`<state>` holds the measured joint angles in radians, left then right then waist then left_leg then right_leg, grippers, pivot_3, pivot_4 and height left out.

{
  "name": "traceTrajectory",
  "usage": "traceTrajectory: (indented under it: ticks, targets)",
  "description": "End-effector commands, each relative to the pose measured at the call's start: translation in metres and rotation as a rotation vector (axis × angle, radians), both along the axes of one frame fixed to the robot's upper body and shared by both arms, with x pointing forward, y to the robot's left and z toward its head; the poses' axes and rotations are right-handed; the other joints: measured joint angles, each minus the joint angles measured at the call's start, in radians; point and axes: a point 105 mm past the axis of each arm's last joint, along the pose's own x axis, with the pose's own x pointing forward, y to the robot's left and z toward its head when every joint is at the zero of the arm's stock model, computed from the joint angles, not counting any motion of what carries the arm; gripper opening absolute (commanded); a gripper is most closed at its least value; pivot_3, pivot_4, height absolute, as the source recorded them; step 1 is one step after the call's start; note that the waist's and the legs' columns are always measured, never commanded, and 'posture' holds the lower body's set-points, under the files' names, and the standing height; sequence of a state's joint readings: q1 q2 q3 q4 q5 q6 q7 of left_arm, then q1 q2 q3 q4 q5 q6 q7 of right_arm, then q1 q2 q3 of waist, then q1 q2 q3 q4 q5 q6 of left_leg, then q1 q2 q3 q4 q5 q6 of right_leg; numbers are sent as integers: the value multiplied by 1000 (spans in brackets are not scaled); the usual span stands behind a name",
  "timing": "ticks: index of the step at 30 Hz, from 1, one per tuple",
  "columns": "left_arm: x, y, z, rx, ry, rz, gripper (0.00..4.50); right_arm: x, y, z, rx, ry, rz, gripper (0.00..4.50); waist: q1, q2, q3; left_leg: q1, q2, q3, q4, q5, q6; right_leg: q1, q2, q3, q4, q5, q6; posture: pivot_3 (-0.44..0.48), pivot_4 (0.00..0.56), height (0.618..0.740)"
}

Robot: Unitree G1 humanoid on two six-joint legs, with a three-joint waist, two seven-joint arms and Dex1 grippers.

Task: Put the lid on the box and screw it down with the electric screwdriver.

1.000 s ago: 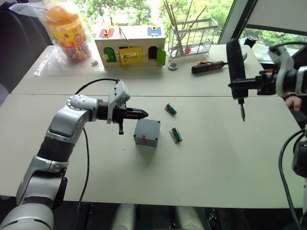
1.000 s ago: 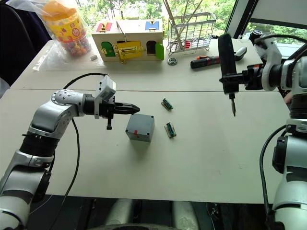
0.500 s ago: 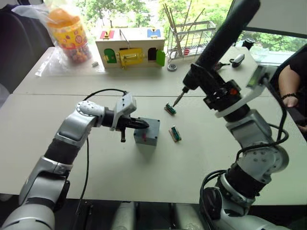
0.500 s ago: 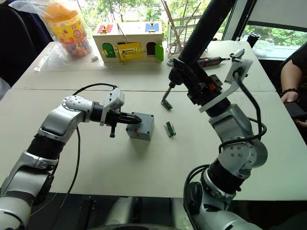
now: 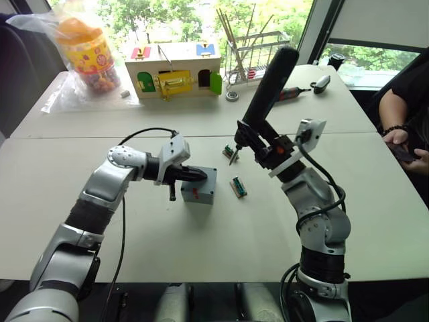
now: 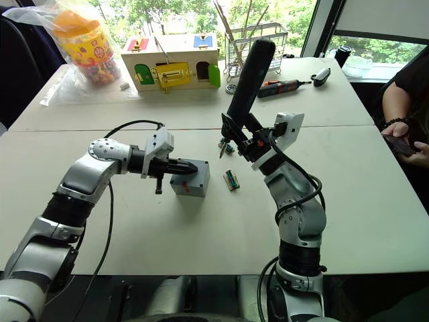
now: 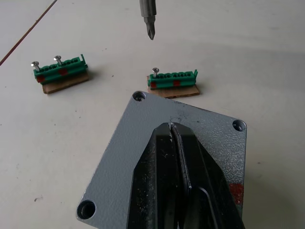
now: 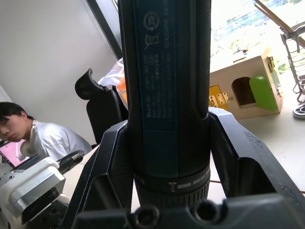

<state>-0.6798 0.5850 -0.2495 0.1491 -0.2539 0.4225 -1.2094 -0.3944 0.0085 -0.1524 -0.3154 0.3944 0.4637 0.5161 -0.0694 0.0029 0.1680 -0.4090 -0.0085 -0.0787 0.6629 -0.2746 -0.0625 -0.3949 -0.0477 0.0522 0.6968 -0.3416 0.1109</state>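
Lid [image 7: 143, 157] sits on the box [image 5: 198, 186]. My left gripper [image 7: 174, 143] presses it down, fingers closed together, holding nothing. Right gripper [image 8: 167, 157] clamps the electric screwdriver [image 5: 265, 90], long axis tilted, bit [image 7: 149, 19] hovering beyond the lid's far corner hole [image 7: 138, 96].

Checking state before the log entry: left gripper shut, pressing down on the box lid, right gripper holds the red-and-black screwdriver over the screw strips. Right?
One thing is wrong: the right gripper holds the dark electric screwdriver, as the right eye view shows. The red-and-black screwdriver lies on the far table. The rest holds: the left gripper is shut on top of the lid, and the bit hangs near the screw strips.
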Motion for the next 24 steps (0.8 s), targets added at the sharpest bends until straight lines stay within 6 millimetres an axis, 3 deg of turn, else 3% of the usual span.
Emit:
traceTrajectory:
  ticks: [1, 10, 24]
  targets:
    - [0, 11, -18, 56, 44, 45, 0, -7, 10, 21, 17, -107, 30, 1837, 0, 0, 0, 0, 0, 0, 0, 0, 0, 0, 0, 0, 0, 0, 0, 0, 150, 740]
    - [2, 18, -19, 66, 39, 72, 0, -4, 25, 14, 25, -95, 56, 1837, 0, 0, 0, 1, 1, 0, 0, 0, 0, 1, 0, 0, 0, 0, 0, 0, 150, 740]
    - [2, 16, -19, 58, 37, 80, 0, 5, 28, 0, -1, -71, 41, 1837, 0, 0, 0, 1, 1, 0, 0, 0, 0, 1, 0, 0, 0, 0, 0, 0, 150, 740]
